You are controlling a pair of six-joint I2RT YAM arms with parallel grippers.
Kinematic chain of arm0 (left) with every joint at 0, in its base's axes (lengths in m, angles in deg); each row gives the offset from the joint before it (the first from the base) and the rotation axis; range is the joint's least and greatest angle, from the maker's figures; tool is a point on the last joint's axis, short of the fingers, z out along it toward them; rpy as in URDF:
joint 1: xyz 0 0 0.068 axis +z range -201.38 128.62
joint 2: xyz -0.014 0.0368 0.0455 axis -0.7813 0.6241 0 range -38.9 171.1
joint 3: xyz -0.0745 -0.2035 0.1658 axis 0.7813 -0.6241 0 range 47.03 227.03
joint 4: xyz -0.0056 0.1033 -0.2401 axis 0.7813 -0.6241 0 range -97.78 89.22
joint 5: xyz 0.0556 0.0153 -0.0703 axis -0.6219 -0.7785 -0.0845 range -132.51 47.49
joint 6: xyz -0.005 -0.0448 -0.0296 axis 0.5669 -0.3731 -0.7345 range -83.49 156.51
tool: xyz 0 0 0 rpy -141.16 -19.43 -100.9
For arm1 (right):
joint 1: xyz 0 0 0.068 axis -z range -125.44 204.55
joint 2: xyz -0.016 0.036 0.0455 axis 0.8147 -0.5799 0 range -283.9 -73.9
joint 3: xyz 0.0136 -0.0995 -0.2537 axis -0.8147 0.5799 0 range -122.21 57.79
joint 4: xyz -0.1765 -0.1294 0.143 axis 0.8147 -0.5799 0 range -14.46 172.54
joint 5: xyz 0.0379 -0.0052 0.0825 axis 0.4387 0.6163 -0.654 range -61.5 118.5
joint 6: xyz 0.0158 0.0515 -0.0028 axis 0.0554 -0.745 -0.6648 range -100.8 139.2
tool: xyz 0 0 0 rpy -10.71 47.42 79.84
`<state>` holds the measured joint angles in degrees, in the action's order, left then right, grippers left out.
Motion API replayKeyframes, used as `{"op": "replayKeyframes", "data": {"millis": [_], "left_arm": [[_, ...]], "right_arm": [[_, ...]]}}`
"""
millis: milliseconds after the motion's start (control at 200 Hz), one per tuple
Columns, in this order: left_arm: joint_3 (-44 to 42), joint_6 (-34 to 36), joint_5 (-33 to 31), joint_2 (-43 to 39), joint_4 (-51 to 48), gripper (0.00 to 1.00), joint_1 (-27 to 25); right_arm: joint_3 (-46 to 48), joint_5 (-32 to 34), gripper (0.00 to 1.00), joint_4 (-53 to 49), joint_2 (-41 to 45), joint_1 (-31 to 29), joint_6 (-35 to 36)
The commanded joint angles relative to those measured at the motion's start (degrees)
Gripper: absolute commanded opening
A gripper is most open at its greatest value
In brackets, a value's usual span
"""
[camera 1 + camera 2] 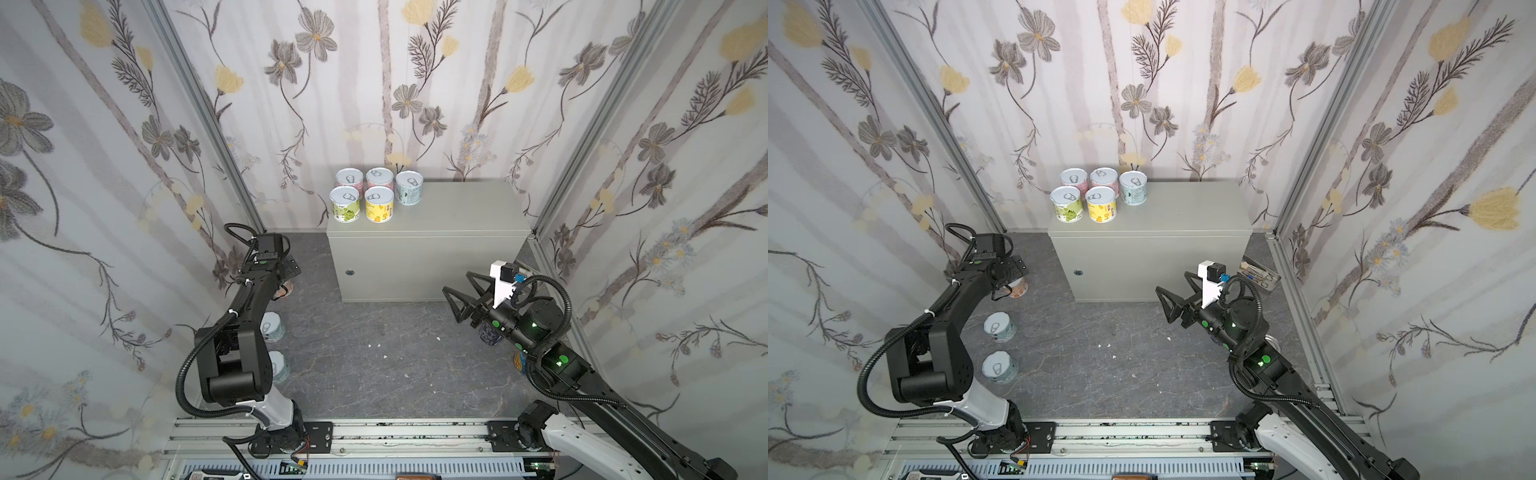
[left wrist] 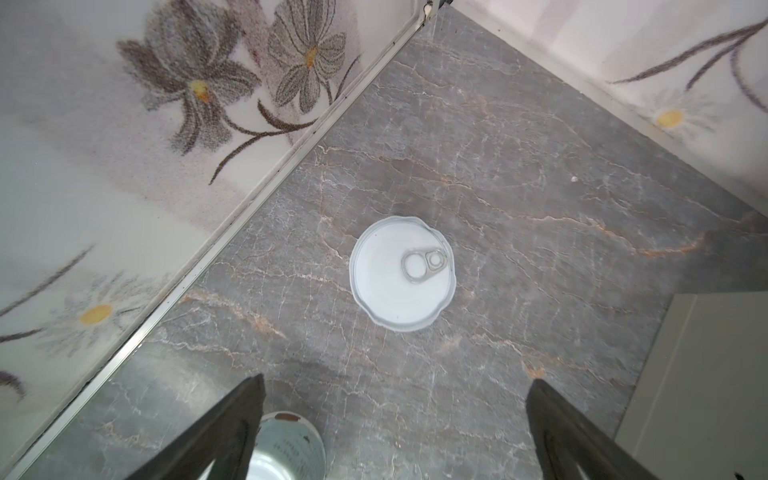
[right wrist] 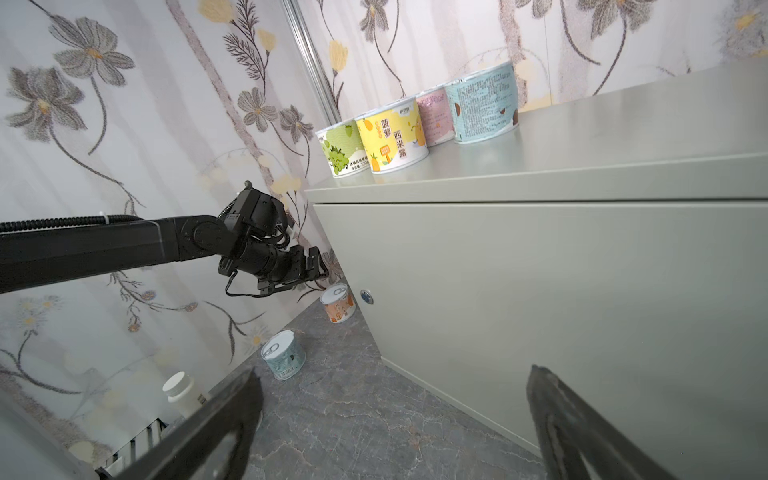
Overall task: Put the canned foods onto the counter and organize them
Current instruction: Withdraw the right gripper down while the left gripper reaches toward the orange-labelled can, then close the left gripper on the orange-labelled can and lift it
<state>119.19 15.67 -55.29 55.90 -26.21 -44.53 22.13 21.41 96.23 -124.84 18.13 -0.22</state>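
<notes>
Left pincer [image 2: 397, 380]: we see it open, over orange can [image 3: 337, 305].
Right pincer [image 3: 395, 370]: open, empty, facing worktop [image 3: 540, 270].
Top: we count five cans [image 1: 379, 203].

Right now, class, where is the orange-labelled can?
The orange-labelled can stands on the floor left of the counter, by its front left corner, beneath the left gripper; the right wrist view shows it best.

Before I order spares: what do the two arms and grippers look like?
The left arm and right arm are black with white base links, black ribbed cable hoses and green dots. The left gripper and right gripper have black triangular open-frame fingers; a white bracket sits behind the right one.
</notes>
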Motion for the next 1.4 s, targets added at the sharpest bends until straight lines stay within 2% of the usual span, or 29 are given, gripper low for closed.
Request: {"op": "replayKeyframes", "data": {"millis": [0, 265, 664, 1394], "left_arm": [[2.5, 1.5, 0.5, 4.3, 2.9, 1.00, 0.4], [8.4, 1.9, 1.2, 12.9, 3.7, 1.00, 2.9], [13.0, 4.4, 2.3, 20.7, 6.7, 1.00, 3.2], [13.7, 4.1, 3.9, 27.3, 7.6, 0.98, 3.9]], "right_arm": [[2.4, 1.9, 1.00, 3.4, 1.2, -0.1, -0.4], [6.4, 2.3, 1.00, 7.8, -0.7, -0.2, -0.8], [7.3, 0.5, 1.00, 11.6, -6.5, -0.1, -2.1], [7.2, 0.3, 1.00, 12.7, -12.2, -0.2, -2.6]]}}
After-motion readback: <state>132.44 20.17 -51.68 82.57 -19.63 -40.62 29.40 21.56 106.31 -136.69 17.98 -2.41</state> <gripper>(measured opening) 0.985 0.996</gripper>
